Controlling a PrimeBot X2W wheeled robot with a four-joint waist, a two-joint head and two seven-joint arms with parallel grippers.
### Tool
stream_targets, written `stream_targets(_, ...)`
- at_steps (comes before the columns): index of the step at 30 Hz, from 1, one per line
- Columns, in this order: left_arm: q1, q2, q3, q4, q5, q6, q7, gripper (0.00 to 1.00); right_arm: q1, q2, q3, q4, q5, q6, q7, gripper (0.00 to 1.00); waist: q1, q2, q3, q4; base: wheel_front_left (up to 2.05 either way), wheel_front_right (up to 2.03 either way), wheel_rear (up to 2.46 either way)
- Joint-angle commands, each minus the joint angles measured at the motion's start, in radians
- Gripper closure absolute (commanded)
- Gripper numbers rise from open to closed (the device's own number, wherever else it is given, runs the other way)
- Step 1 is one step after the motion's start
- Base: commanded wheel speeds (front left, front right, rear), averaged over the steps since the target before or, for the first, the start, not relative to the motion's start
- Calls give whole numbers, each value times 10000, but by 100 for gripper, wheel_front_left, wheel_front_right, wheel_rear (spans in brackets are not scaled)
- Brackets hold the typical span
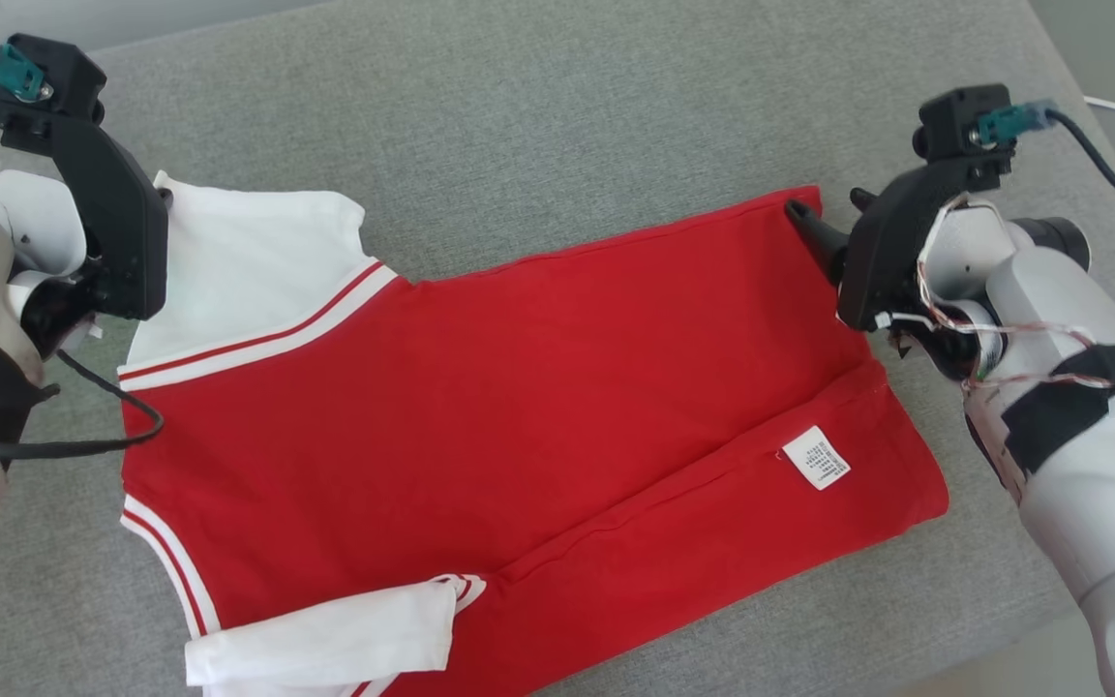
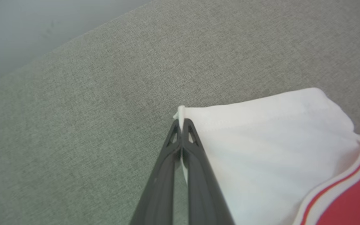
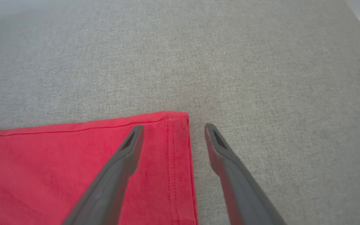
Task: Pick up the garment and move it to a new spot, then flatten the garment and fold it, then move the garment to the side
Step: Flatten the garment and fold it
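Head cam: high, looking steeply down at the grey fabric surface (image 1: 538, 116), nearly the whole garment (image 1: 519, 387) in frame. Left wrist cam: close over the white sleeve (image 2: 261, 140), facing the surface's far-left edge, probably. Right wrist cam: close over the red hem corner (image 3: 177, 125). Head view shares both spots.

The white care label (image 1: 816, 457) on the red garment (image 1: 519, 387) carries print seemingly too small to read.

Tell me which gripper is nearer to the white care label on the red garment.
Right. The right gripper stands open astride a hem corner of the garment, at the end bearing the care label. The left gripper is shut on the white sleeve at the opposite end.
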Motion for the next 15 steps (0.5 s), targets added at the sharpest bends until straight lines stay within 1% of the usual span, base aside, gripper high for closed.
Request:
stream_targets(1,-176,78,-118,-11,-118,0,-31,100,-220,80,40,333,-99,-4,122,0,-1,-1,53,59,0,0,0)
stream_targets(6,-281,73,-319,-71,-200,0,-96,100,-597,221,182,1054,27,-3,76,0,-1,-1,127,178,0,0,0)
stream_targets(12,-381,53,-508,-137,-277,0,-142,100,-856,300,410,1530,149,-3,-72,0,-1,-1,178,278,0,0,0)
stream_targets(13,-374,54,-540,-149,-287,0,-150,100,-892,330,458,1614,163,-3,-116,4,-1,-1,189,294,0,0,0)
stream_targets(15,-395,54,-623,-172,-338,0,-162,100,-1007,369,566,1754,206,-3,-200,20,-1,-1,211,328,0,0,0)
